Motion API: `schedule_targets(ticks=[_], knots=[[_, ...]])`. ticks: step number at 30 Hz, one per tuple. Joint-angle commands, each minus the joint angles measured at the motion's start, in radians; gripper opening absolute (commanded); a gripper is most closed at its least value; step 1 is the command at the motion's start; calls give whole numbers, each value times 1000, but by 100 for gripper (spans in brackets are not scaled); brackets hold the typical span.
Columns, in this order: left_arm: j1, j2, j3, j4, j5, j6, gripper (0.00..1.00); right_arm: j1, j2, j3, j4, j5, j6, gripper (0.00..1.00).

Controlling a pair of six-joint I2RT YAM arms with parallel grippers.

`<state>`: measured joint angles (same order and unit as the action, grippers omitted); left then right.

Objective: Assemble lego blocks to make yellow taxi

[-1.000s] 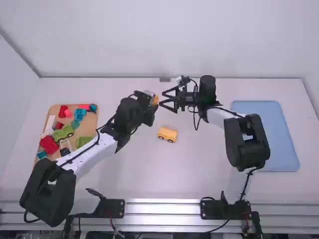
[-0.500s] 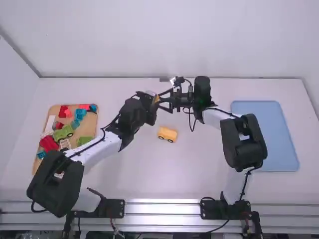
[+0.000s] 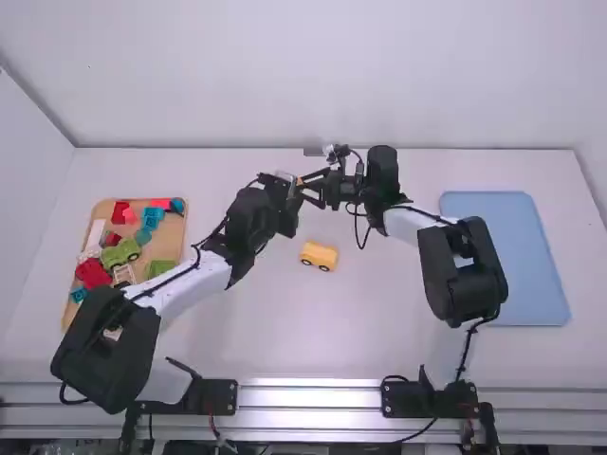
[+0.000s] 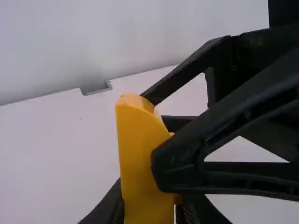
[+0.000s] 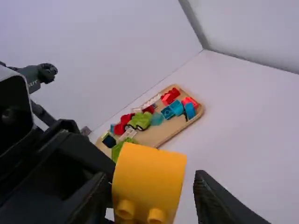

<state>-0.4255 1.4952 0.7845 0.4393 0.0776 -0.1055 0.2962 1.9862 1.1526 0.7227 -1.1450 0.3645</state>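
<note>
From here I can read no lettering; the pale marking (image 5: 34,84) on one black joint (image 5: 43,73) is too small.

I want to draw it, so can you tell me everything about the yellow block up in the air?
The yellow block looks like smooth, shiny plastic, with a plain face, one curved edge and two little round knobs at one end. It is off the table, between the two arms. The left gripper is shut on it. The right gripper has its open fingers around it; I can't tell if they touch it.
</note>
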Motion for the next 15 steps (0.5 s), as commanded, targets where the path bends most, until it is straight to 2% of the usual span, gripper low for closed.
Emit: schedule_targets(ticks=[1, 3, 8, 10, 15], knots=[[-7, -1, -7, 5, 11, -2, 2, 11, 7, 25, 8, 2, -2, 53], [-5, -1, -8, 7, 12, -3, 2, 21, 7, 25, 11, 0, -2, 56], [-5, -1, -10, 6, 11, -2, 2, 34, 7, 25, 26, 1, -2, 53], [-5, -1, -12, 7, 9, -2, 2, 38, 7, 25, 34, 2, -2, 45], [-2, -1, -15, 8, 8, -3, 2, 38, 7, 25, 29, 2, -2, 41]])
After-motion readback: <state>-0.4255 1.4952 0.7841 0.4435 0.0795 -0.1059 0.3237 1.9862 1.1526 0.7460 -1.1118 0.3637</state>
